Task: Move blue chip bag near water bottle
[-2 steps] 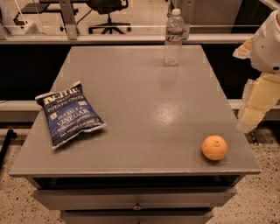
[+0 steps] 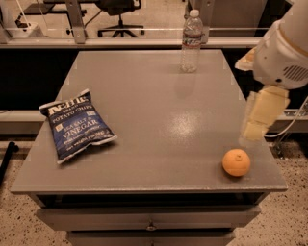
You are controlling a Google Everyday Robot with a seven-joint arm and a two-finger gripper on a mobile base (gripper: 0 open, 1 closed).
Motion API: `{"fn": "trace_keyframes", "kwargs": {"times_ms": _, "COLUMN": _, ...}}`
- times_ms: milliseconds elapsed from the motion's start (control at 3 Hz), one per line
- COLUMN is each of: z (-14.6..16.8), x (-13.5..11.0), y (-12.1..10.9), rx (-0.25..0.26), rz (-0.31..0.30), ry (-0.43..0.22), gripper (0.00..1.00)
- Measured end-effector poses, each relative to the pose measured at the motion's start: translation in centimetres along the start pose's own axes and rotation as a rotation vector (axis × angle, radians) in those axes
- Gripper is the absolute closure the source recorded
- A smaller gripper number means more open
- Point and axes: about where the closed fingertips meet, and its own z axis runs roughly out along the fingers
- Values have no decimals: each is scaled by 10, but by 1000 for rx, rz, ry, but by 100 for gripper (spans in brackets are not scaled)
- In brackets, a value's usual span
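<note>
The blue chip bag point(image 2: 77, 125) lies flat on the left side of the grey table point(image 2: 159, 105), near the front, with its white lettering facing up. The water bottle point(image 2: 191, 42) stands upright at the far edge of the table, right of centre. My gripper point(image 2: 256, 122) hangs from the white arm over the table's right edge, above and behind an orange. It is far from both the bag and the bottle and holds nothing that I can see.
An orange point(image 2: 236, 162) sits near the front right corner of the table. Drawers point(image 2: 149, 223) run under the table front. Office chairs point(image 2: 118, 14) and a glass partition stand behind the table.
The arm and gripper have moved left, in over the table's right edge. The bag, bottle and orange have not moved.
</note>
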Motion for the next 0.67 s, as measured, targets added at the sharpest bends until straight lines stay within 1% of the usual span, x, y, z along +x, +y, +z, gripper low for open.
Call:
{"fn": "trace_keyframes", "kwargs": {"times_ms": 333, "z": 42, "x": -65, "y": 18, "rx": -94, "rz": -27, "ry": -125, "gripper": 0}}
{"fn": "trace_keyframes", "kwargs": {"times_ms": 667, "z": 74, "x": -145, "y": 45, "rx": -205, "rz": -41, "ry": -265, "gripper": 0}}
